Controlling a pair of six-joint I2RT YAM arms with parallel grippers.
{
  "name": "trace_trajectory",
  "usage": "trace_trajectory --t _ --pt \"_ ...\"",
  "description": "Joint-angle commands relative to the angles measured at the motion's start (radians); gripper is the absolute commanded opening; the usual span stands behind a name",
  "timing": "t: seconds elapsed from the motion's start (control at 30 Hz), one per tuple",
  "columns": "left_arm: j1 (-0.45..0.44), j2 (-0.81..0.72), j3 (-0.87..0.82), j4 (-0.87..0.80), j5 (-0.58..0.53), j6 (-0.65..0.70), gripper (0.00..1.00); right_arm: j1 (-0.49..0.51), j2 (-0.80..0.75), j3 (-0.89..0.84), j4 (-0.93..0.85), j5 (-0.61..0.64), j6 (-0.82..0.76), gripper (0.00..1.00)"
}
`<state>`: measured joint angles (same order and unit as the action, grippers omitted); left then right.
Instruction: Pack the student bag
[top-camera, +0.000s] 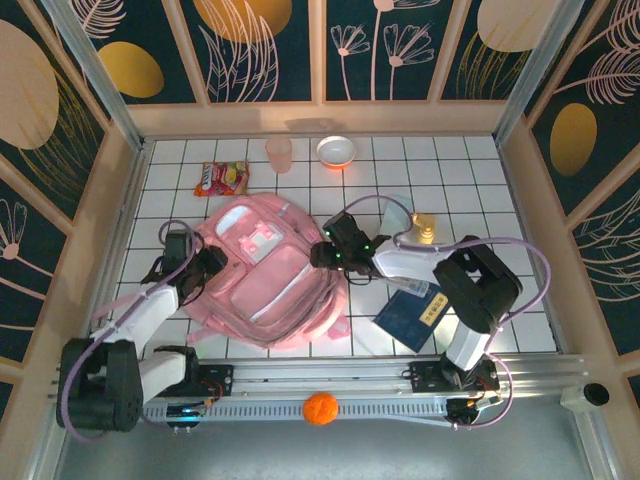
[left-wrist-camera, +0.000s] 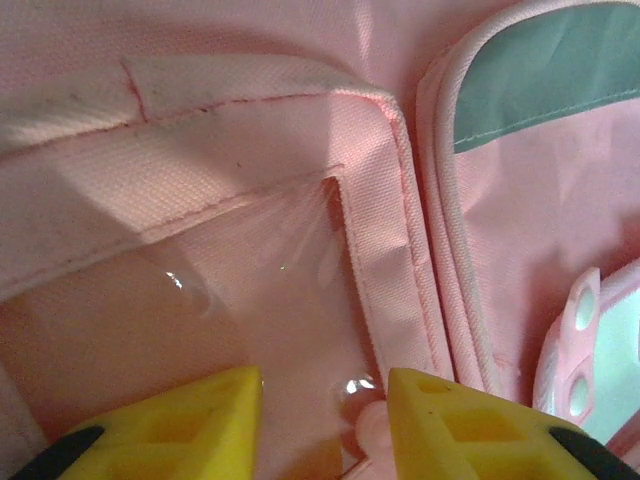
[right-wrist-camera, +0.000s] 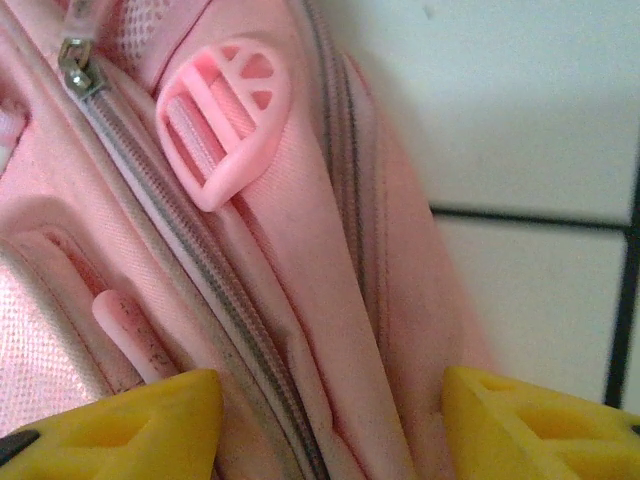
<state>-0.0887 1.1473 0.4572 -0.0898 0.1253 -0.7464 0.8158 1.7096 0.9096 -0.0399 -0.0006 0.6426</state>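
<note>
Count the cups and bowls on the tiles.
2: a pink plastic cup at the far edge, a white round bowl right of it. The pink fabric backpack may hide others.

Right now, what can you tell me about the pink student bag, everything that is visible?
The student bag is a large, soft pink fabric backpack lying front up on the white tiled table between the arms. It has white zip trim, front pockets, pink straps and a pink plastic buckle. One zipper looks closed. The left tool straddles a pocket seam, the right tool its side fold; whether either grips is unclear.
</note>
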Motion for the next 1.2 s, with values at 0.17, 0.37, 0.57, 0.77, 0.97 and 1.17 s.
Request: trace_trajectory --t 0.17,0.37,0.57,0.77,0.97,1.17 --pt "-0.124 0.262 0.153 0.198 0.08 0.034 0.38 0.014 -0.139 -0.121 -0.046 0.054 0.157 0.59" --pt "-0.176 0.408 0.282 0.247 0.073 0.063 0.38 -0.047 -0.181 -0.166 -0.024 0.051 0.185 0.58" --pt "-0.18 0.504 0.384 0.248 0.05 0.114 0.38 -0.122 -0.208 -0.198 0.06 0.046 0.188 0.58" --pt "-0.179 0.526 0.442 0.246 0.025 0.16 0.45 -0.17 -0.221 -0.197 0.114 0.045 0.156 0.58" --pt "-0.179 0.356 0.476 0.144 -0.046 0.28 0.56 -0.171 -0.369 -0.212 0.005 0.134 0.143 0.64" --pt "-0.18 0.082 0.435 0.073 0.014 0.621 0.65 -0.177 -0.59 -0.242 -0.051 0.194 0.124 0.68"
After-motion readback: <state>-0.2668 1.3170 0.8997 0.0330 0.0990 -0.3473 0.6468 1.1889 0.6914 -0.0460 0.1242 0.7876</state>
